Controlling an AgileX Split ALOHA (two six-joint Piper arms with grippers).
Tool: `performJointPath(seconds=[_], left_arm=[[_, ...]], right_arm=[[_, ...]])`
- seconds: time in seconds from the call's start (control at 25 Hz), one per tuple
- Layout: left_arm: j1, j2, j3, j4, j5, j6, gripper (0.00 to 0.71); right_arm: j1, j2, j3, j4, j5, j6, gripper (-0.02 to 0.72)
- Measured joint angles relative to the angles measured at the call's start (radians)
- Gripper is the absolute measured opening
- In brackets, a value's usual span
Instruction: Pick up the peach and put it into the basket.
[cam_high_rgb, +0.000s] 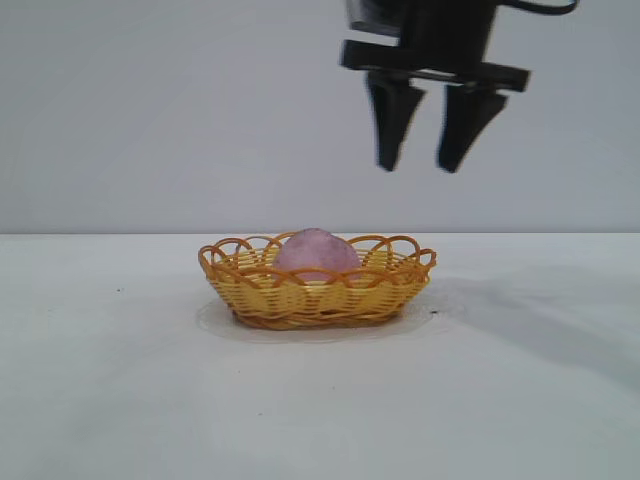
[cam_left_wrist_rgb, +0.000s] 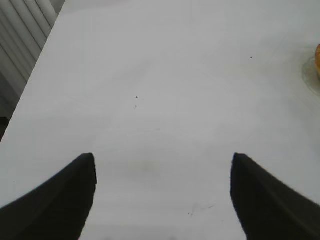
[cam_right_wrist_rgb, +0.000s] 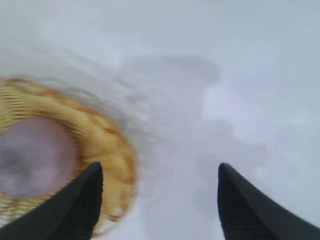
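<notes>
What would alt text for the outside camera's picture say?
A pinkish peach lies in a yellow wicker basket on a white table. The right gripper hangs above it, off to the right, fingers apart and empty.

Right gripper: matte black, two tapered wedge-shaped fingers under a flat black crossbar, black cable looping above. Left gripper: same black pointed fingers.

Bare lab test bench, plain white table, blank grey wall, no furnishings
</notes>
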Motion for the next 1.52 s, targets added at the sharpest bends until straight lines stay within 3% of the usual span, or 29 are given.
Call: performJointPath(seconds=[0.52,0.8,1.12,1.52], left_arm=[[0.000,0.000,0.000,0.000,0.000,0.000,0.545],[0.000,0.000,0.000,0.000,0.000,0.000,0.545],[0.000,0.000,0.000,0.000,0.000,0.000,0.545],[0.000,0.000,0.000,0.000,0.000,0.000,0.545]], right_arm=[[-0.268,0.000,-0.007,-0.041,0.072,0.025,0.421],[-0.280,0.000,-0.007,-0.044,0.099,0.027,0.421],[-0.280,-0.072,-0.007,-0.044,0.210,0.027,0.421],[-0.280,-0.344,0.007,-0.044,0.232,0.027,0.421]])
